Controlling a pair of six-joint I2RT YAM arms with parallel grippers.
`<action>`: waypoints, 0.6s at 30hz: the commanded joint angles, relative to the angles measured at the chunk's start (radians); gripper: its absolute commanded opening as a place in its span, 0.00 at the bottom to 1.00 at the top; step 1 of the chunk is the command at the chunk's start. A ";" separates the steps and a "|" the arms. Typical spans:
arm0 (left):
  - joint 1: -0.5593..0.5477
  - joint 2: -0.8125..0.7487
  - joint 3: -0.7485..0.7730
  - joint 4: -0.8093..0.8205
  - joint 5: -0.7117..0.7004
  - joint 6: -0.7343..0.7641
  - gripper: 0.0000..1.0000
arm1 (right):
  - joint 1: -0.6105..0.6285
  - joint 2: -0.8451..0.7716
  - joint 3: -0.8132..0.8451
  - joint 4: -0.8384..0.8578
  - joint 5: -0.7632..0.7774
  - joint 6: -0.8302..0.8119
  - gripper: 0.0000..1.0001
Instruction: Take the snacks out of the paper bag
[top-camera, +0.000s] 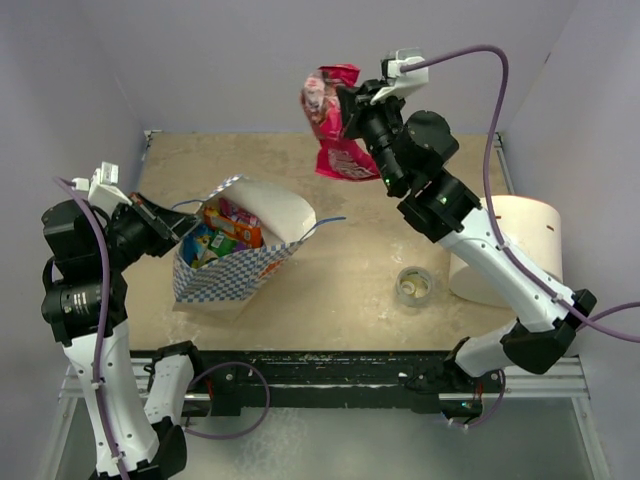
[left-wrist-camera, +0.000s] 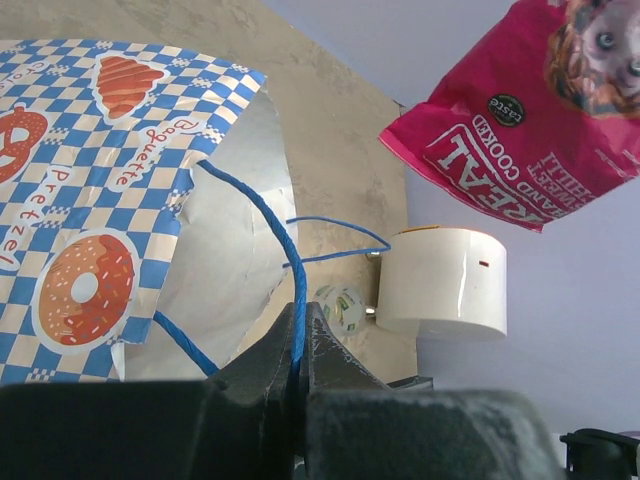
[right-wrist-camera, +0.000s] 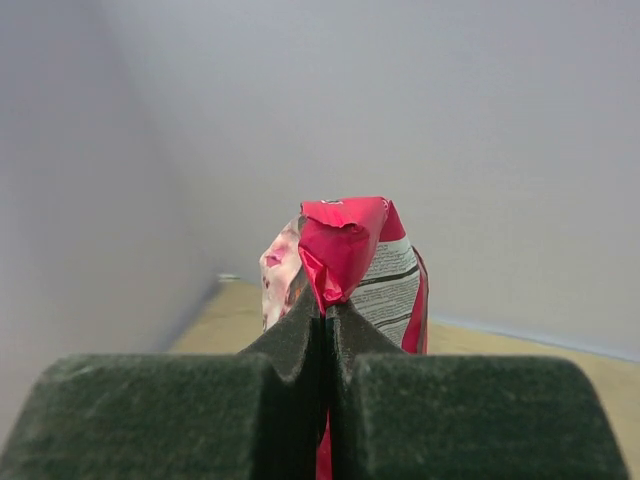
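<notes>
Tan table (top-camera: 350, 285); L jaws pinch paper bag (top-camera: 225, 282) cord (left-wrist-camera: 272, 222), R jaws clamp chip bag (top-camera: 335, 130); snacks (top-camera: 232, 225) inside half-hidden.

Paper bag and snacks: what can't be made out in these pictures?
Top view: packets deeper in the paper bag, hidden by its walls and the upper packets; count unclear.
Left wrist view: the bag's contents, hidden by its own wall.
Right wrist view: lower part of the chip bag, behind the right tool.
</notes>
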 joint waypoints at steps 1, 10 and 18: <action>0.002 -0.002 0.048 0.025 0.021 0.013 0.00 | -0.072 0.018 -0.016 0.018 0.258 -0.215 0.00; 0.002 0.013 0.072 -0.028 -0.009 0.054 0.00 | -0.284 0.133 -0.153 -0.128 -0.068 0.149 0.00; 0.002 0.037 0.082 -0.029 -0.020 0.062 0.00 | -0.320 0.237 -0.251 -0.081 -0.381 0.489 0.00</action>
